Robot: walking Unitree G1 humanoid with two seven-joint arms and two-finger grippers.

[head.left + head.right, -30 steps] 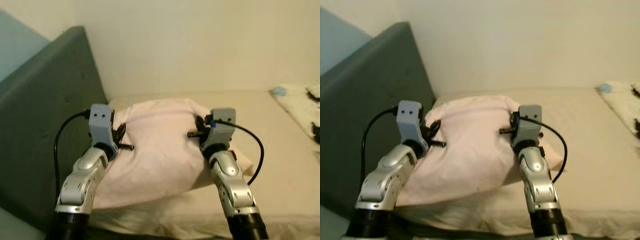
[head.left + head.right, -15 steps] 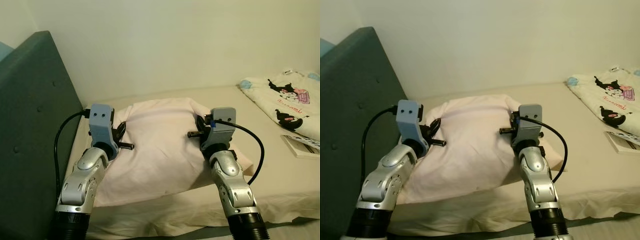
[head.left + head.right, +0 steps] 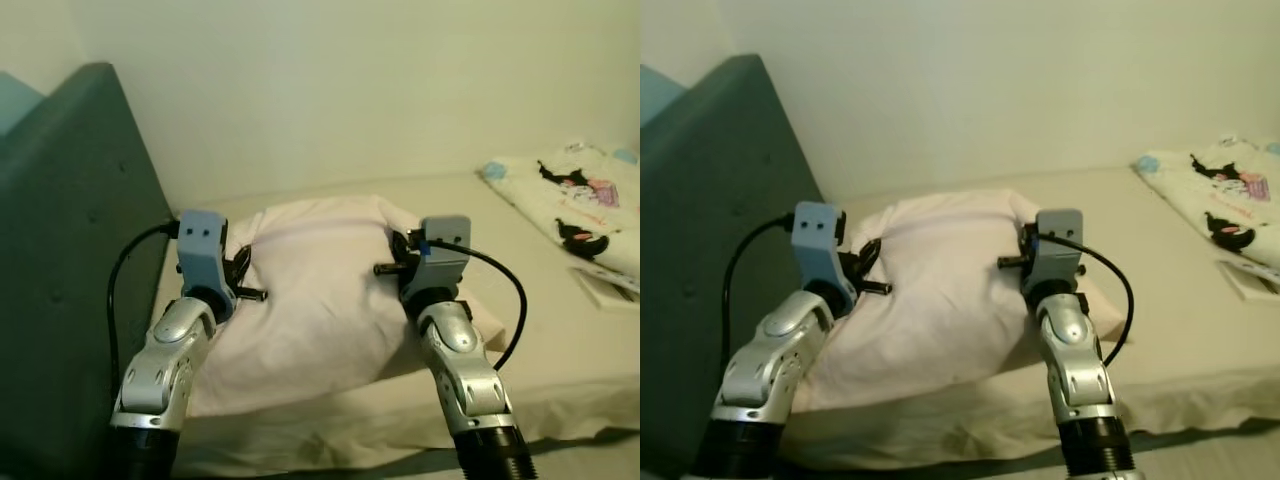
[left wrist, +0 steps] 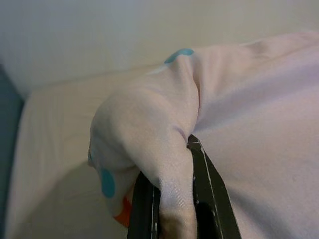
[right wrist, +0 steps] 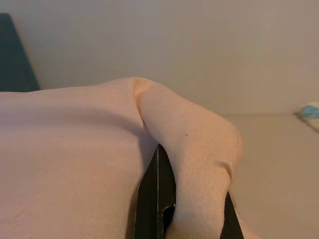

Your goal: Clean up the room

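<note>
A pale pink pillow (image 3: pixel 320 285) is held up over the cream bed (image 3: pixel 540 330) near the headboard. My left gripper (image 3: pixel 240 268) is shut on the pillow's left edge, and my right gripper (image 3: pixel 398 250) is shut on its right edge. In the left wrist view the black fingers (image 4: pixel 207 191) pinch a fold of the pillow (image 4: pixel 149 134), which has blue and orange spots underneath. In the right wrist view the fingers (image 5: pixel 155 199) clamp another fold of the pillow (image 5: pixel 194 149).
A dark teal headboard (image 3: pixel 70 250) stands on the left. A cream wall (image 3: pixel 350 90) runs behind the bed. At the far right lie a white cartoon-print blanket (image 3: pixel 580 210) and a flat booklet (image 3: pixel 610 290).
The camera has swung, so the headboard and the blanket shifted in view. Both grippers keep the same hold on the pillow.
</note>
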